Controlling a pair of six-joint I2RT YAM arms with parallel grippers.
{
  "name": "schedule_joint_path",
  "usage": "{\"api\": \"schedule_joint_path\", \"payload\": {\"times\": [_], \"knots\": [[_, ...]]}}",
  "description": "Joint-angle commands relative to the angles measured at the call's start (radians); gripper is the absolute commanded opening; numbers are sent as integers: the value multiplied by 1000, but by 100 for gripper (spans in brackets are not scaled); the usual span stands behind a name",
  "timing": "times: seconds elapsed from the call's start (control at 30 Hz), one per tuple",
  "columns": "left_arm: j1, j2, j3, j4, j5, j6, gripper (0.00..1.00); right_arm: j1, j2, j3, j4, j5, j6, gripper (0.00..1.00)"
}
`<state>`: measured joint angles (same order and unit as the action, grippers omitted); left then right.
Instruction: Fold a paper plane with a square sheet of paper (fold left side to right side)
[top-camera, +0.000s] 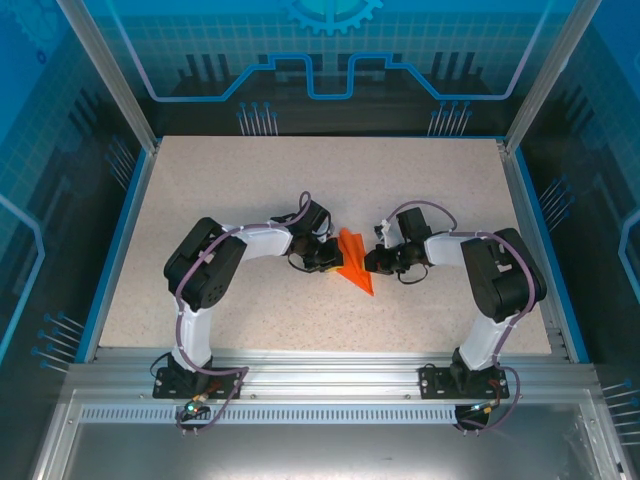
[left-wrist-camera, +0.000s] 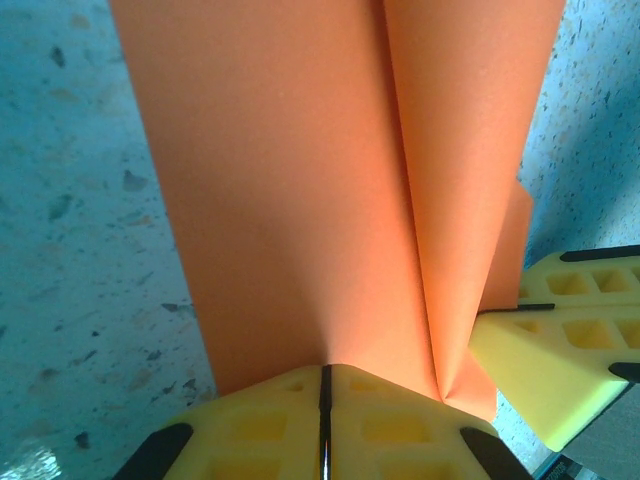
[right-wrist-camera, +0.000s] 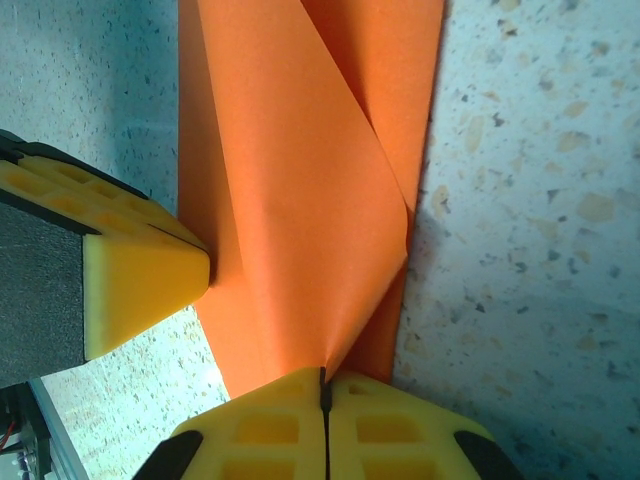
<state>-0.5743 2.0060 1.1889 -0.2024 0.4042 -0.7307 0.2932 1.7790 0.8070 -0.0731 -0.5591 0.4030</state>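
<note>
Pincers first: your left pincer (left-wrist-camera: 325, 382) is shut, and its yellow tips meet at the left edge of the paper (top-camera: 352, 262), which looks nipped between them. Your right pincer (right-wrist-camera: 322, 385) is shut the same way on the opposite edge, where the paper's folds run straight into the seam of its tips.

The paper is already a narrow dart. It sits about mid-desk (top-camera: 250, 180), a little toward the near edge, directly between your two pincers.

The relation your next move turns on is the paper's long axis. It runs from the far edge toward the near edge, with the wide end farther off and the point aimed at you, leaning slightly toward the near right corner. A centre valley follows that axis.

Your pincers face each other across it, tips close together, and each wrist view catches the other's tip at the paper's side. Neither arm is nearer.

To bring left onto right, I judge the left pincer must carry its edge across that axis toward the right one. The right one would hold its side down or clear out of the way. The gap is small, so watch the tips for a clash.
</note>
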Motion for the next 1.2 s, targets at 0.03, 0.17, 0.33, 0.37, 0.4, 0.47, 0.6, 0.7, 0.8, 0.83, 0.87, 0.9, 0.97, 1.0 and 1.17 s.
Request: {"api": "schedule_joint_path", "payload": {"times": [0.03,0.17,0.33,0.37,0.4,0.47,0.6,0.7,0.8,0.83,0.87,0.9,0.97,1.0,1.17], "knots": [[-7,43,5,-43,-62,19,11,-18,21,17,-21,-15,-15,6],[-7,45,3,-44,-65,19,12,-19,4,21,-24,-9,-20,6],[-7,48,2,-43,-65,19,11,-18,-10,30,-39,-7,-28,6],[-6,48,3,-43,-65,19,11,-18,-9,32,-42,-7,-31,6],[-7,48,3,-43,-65,19,11,-17,-7,34,-45,-4,-32,6],[-6,48,3,-43,-66,19,11,-19,1,39,-49,1,-34,6],[-6,46,3,-43,-65,20,11,-20,6,43,-51,11,-32,6],[-7,46,3,-44,-65,19,11,-20,10,46,-62,20,-36,7],[-7,47,3,-45,-67,19,11,-22,12,47,-64,24,-35,7],[-6,48,3,-46,-66,19,11,-24,13,47,-63,24,-35,7],[-6,46,3,-46,-67,19,11,-26,12,47,-60,22,-34,7],[-7,46,3,-46,-67,19,11,-26,10,47,-58,19,-34,7],[-7,46,3,-46,-67,19,11,-28,10,50,-59,19,-34,7],[-6,46,3,-46,-66,20,11,-26,13,53,-63,19,-35,7],[-6,47,4,-46,-67,20,11,-27,40,64,-78,23,-38,7]]}}
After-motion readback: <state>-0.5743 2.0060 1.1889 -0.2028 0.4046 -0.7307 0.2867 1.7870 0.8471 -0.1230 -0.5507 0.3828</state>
